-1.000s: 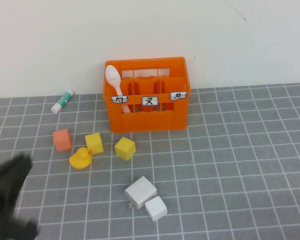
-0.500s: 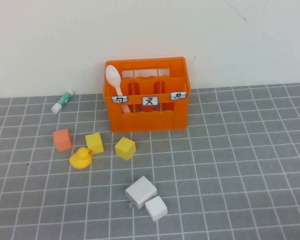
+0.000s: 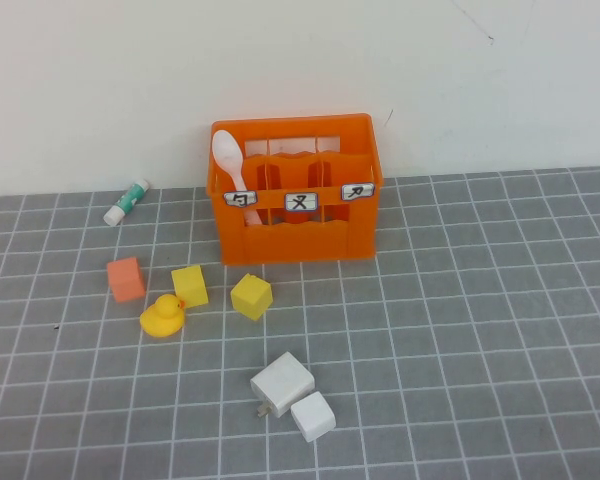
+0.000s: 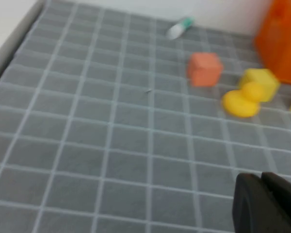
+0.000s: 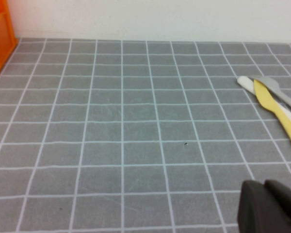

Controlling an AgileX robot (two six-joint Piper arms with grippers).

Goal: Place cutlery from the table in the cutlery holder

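The pale plastic spoon (image 3: 226, 155) is seen standing in the left-end compartment of the orange cutlery holder (image 3: 310, 245), handle down and bowl up above the rim; the holder is set at the far edge of the surface (image 3: 480, 330), against the wall. That piece is judged as placed. In the right wrist view three more utensils are shown lying close together toward the right edge of the surface: a yellow knife-like piece (image 5: 276, 109), a grey one (image 5: 281, 94) and a white one (image 5: 245, 82), of which only a part is visible. The step in hand is therefore judged to be the fetching of the next piece. The left tool (image 4: 266, 204) is held above the left part of the surface, well apart from the blocks and the duck, and nothing is seen in it; it is clenched. The right tool (image 5: 269, 206) is held above the right part of the surface, near those utensils, and it is clenched too. The next move is judged to call for a low approach by the right tool, a grip across one thin handle without the neighbours being dragged, and a carry to the holder. Three white labels (image 3: 299, 202) are fixed to the holder's front; the black characters on the middle and right ones resemble 叉 and 刀, though this is not certain. No writing can be read on the white-and-green tube (image 3: 126, 202).
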